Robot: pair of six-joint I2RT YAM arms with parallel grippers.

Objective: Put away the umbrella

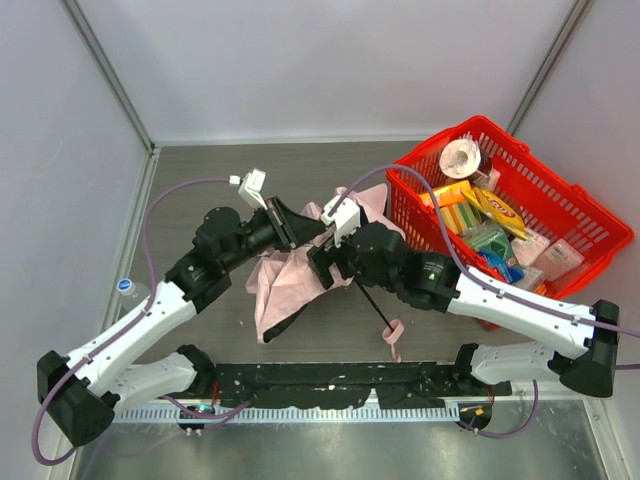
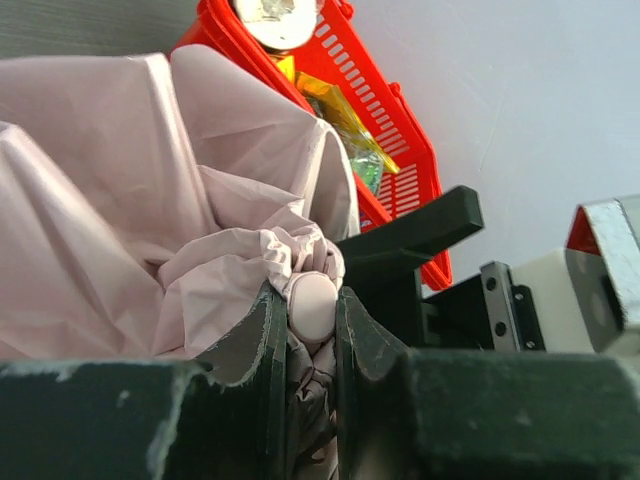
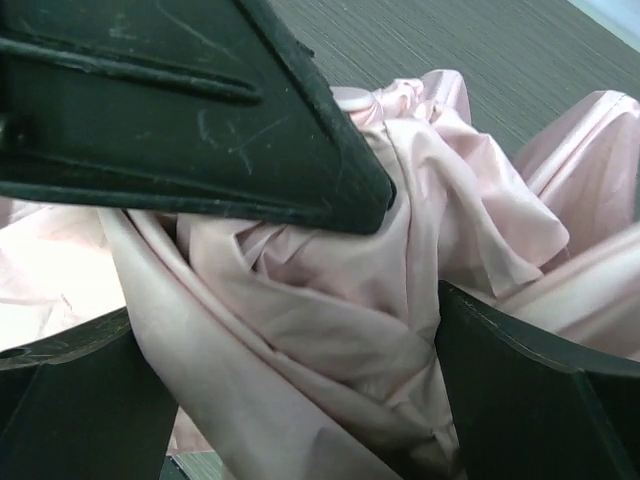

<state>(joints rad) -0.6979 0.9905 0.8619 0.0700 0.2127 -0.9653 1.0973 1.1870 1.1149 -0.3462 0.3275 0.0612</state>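
Pink umbrella fabric is hanging crumpled above mid-table, between both claws. Left claw is clenching the umbrella's small pink knob and bunched cloth. Right claw is straddling loose folds, jaws spread wide. Black shaft is running toward 5 o'clock. Red basket, packed with packets, is crowding the fabric at 2 o'clock.

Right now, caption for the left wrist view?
Left gripper, jaws shut on the pink umbrella at its rounded knob, red basket behind.
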